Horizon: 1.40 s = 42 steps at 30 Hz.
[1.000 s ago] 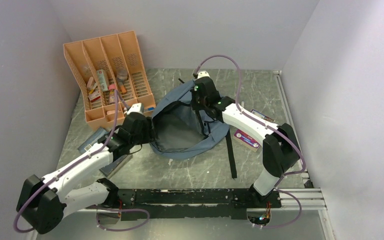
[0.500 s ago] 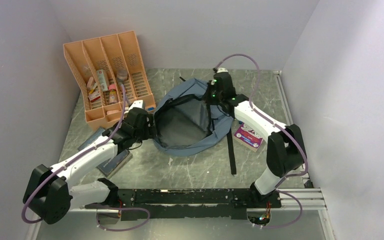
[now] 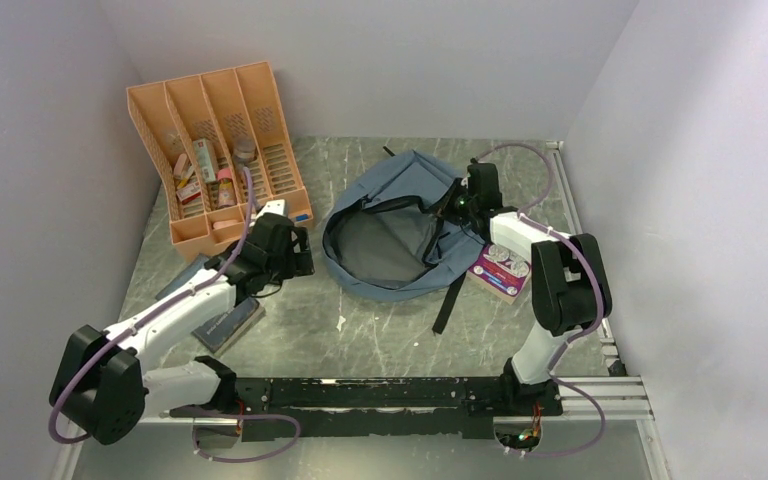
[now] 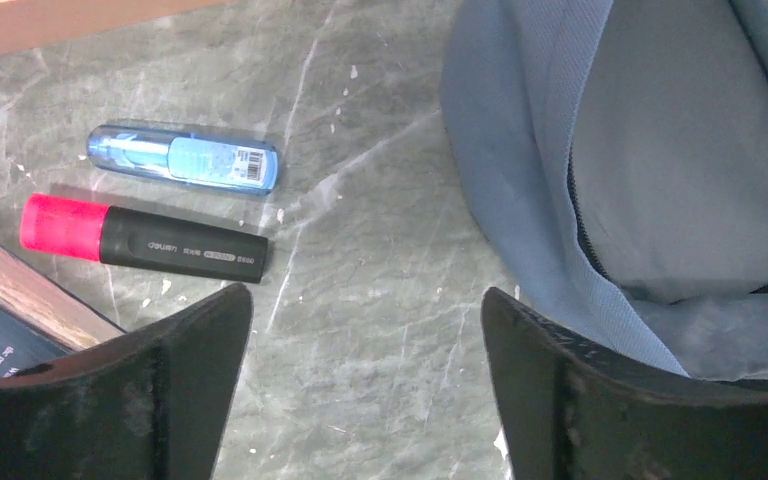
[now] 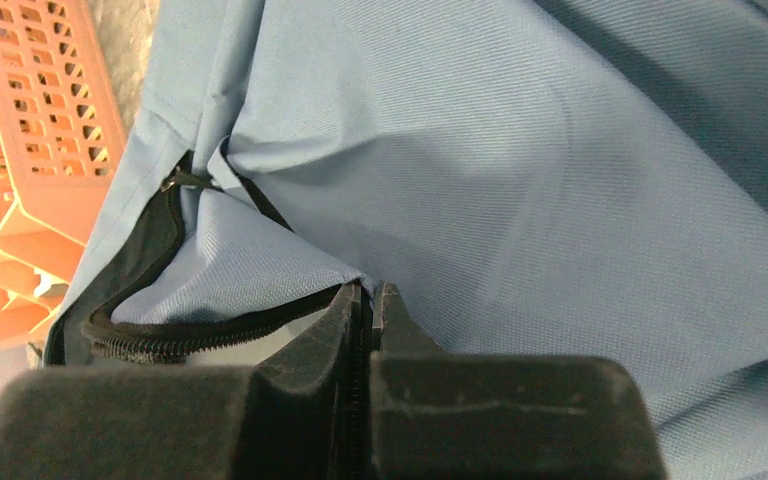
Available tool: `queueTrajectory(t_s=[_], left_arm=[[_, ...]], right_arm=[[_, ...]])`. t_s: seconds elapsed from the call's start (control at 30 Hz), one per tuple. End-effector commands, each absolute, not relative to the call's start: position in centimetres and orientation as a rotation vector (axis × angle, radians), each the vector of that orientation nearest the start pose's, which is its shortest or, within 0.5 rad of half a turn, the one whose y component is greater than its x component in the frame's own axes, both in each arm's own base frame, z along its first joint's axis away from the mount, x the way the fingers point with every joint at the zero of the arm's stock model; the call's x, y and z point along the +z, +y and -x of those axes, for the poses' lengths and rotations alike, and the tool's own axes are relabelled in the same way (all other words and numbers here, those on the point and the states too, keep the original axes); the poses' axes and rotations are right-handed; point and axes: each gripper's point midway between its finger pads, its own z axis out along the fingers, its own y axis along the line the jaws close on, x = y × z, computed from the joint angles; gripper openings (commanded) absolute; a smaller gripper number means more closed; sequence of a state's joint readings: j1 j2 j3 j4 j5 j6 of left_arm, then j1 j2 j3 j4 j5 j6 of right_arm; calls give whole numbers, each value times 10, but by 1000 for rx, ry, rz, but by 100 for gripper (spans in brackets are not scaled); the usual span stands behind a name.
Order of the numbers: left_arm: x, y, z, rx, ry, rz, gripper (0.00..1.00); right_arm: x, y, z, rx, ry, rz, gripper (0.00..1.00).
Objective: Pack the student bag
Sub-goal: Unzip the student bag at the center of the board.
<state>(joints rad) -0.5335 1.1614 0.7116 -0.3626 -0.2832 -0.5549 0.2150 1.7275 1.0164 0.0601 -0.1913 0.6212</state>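
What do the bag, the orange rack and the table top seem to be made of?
The bag: woven cloth, matte grey-blue; a fine twill weave shows up close. The orange rack: probably moulded plastic, matte, with slotted walls. The table top: looks like grey marble or a marble-print sheet; pale veins run through it.

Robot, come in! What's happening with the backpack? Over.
Left gripper open, empty, above grey marble table. Right gripper shut on rim of soft grey-blue fabric backpack, mouth gaping. Pink-capped black highlighter lies beside it.

left fingers point(image 4: 160, 400) let go, spread wide; right fingers point(image 5: 320, 345) dragged student bag point(image 3: 410, 180) rightward.
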Motion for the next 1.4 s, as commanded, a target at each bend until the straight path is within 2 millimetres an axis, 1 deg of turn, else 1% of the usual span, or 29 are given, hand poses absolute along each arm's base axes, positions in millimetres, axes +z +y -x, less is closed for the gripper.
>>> queueTrajectory(t_s=[0.0, 0.03, 0.2, 0.27, 0.3, 0.37, 0.47, 0.53, 0.57, 0.6, 0.73, 0.83, 0.87, 0.93, 1.03, 1.1, 1.17, 1.27, 1.37], left_arm=[[123, -149, -296, -304, 2277, 135, 95], [131, -154, -300, -335, 2254, 139, 97], [174, -177, -320, -492, 2123, 151, 98], [181, -185, -326, -528, 2093, 138, 98], [180, -187, -329, -526, 2098, 133, 98], [159, -190, -336, -482, 2165, 129, 98], [116, -190, -340, -388, 2312, 133, 98], [98, -193, -342, -368, 2369, 131, 97], [90, -194, -342, -366, 2381, 133, 95], [85, -195, -342, -370, 2387, 128, 88], [72, -192, -338, -339, 2428, 122, 55], [75, -183, -331, -310, 2422, 128, 24], [78, -179, -328, -299, 2416, 133, 17], [85, -170, -323, -269, 2397, 147, 6], [99, -156, -313, -234, 2369, 162, 5], [105, -147, -307, -209, 2354, 168, 5], [109, -141, -301, -192, 2348, 172, 5], [110, -133, -294, -166, 2348, 178, 5], [107, -126, -288, -137, 2355, 188, 5]], right_arm=[[88, 165, -434, 764, 2245, -314, 0], [89, 167, -434, 775, 2245, -301, 0], [93, 173, -432, 813, 2247, -262, 0], [93, 174, -430, 817, 2249, -254, 0], [94, 174, -429, 817, 2248, -251, 0], [96, 174, -428, 818, 2246, -243, 0], [102, 175, -428, 822, 2239, -229, 0], [105, 177, -428, 829, 2239, -213, 0], [107, 178, -428, 834, 2236, -208, 0], [110, 179, -427, 841, 2231, -200, 0], [122, 187, -425, 883, 2209, -141, 0], [143, 201, -423, 985, 2149, -43, 0], [150, 207, -421, 1030, 2126, -9, 0], [169, 217, -419, 1115, 2063, 53, 0], [193, 227, -418, 1187, 1986, 146, 0], [203, 228, -419, 1195, 1961, 176, 0], [209, 226, -421, 1181, 1946, 170, 0], [214, 216, -426, 1154, 1927, 88, 0], [209, 201, -429, 1159, 1919, -18, 0]])
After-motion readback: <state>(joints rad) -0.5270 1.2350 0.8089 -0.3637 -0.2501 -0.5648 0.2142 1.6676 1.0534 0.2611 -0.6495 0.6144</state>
